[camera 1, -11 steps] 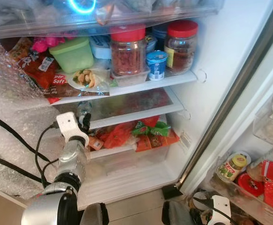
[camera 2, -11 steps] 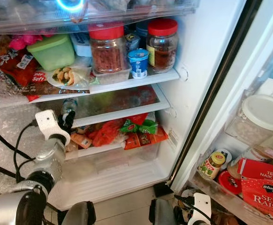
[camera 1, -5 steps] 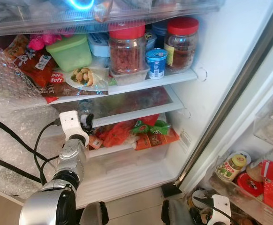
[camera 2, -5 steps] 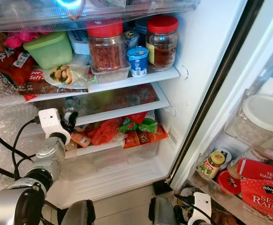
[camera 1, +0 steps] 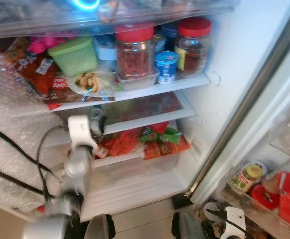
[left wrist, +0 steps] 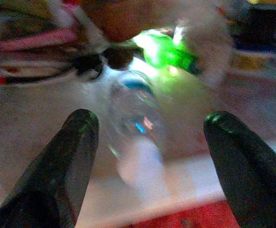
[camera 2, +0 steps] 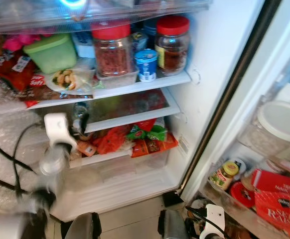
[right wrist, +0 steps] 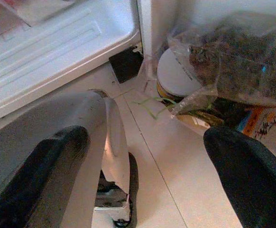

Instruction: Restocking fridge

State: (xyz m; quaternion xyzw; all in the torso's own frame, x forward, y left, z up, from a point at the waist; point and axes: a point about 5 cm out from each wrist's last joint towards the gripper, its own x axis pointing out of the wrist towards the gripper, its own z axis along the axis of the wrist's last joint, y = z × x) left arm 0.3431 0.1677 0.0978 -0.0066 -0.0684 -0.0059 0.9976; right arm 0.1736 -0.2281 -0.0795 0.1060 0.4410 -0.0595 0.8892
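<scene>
Left end effector (left wrist: pixel 145 142) spread wide, clear bottle (left wrist: pixel 135 118) lying between fingertips on fridge shelf (camera 1: pixel 150 112).

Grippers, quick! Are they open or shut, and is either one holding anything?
Left gripper: open, fingers apart on either side of a clear bottle inside the fridge, not gripping it.
Right gripper: open, holding nothing, down near the floor.

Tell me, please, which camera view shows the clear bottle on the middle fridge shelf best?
The left wrist view: the clear bottle lies blurred between the open left tool. Both eye views show it partly hidden beside that wrist.
</scene>
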